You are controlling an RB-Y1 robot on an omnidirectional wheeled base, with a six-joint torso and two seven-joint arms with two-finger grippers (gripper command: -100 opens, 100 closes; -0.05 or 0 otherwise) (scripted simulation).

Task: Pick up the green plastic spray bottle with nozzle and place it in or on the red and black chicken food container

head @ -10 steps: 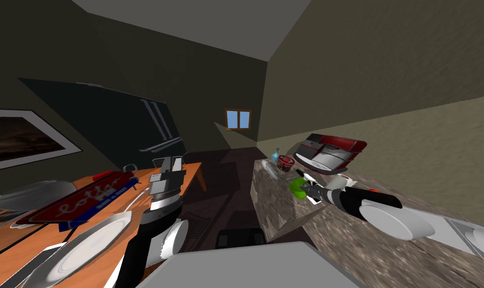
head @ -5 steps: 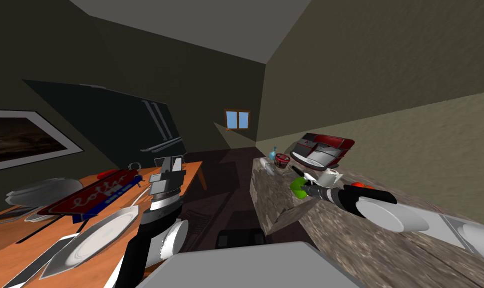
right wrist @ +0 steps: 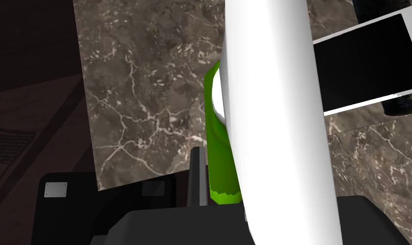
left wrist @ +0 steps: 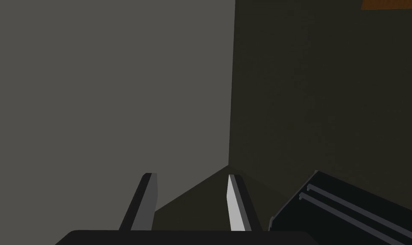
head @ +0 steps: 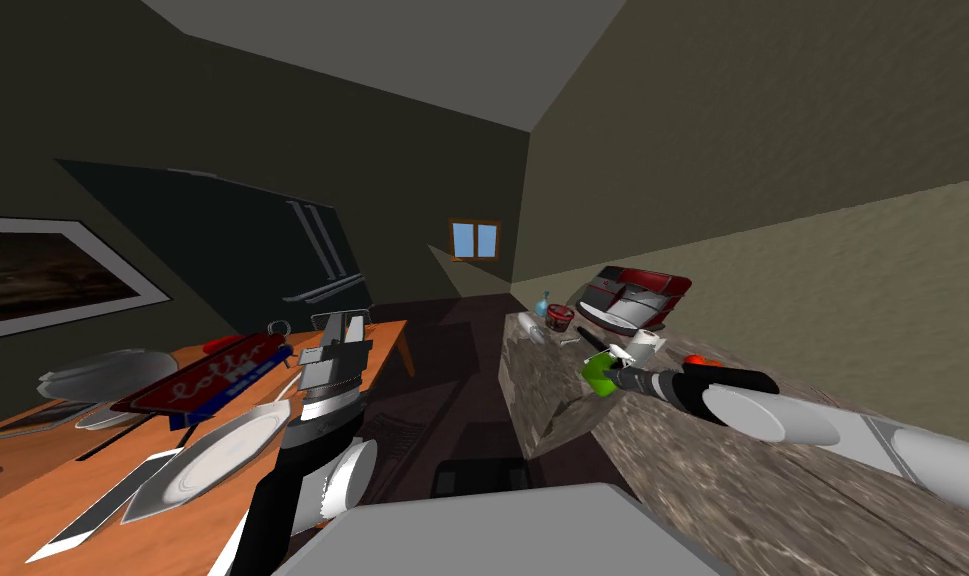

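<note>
Our right hand [head: 613, 377] is closed on the green spray bottle [head: 598, 372] over the bench [head: 692, 470], held out, we judge, toward the red and black container [head: 560, 317] farther along. Our left hand [left wrist: 191, 200] hangs wide, idle.

text: white cursive script | on: red box [head: 212, 372] | reading: not legible

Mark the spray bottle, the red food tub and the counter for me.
spray bottle [right wrist: 220, 140]: right wrist view, on its green body.
red food tub [head: 560, 318]: head view, on its side wall.
counter [head: 692, 490]: head view, on the bare marbled top.
</note>
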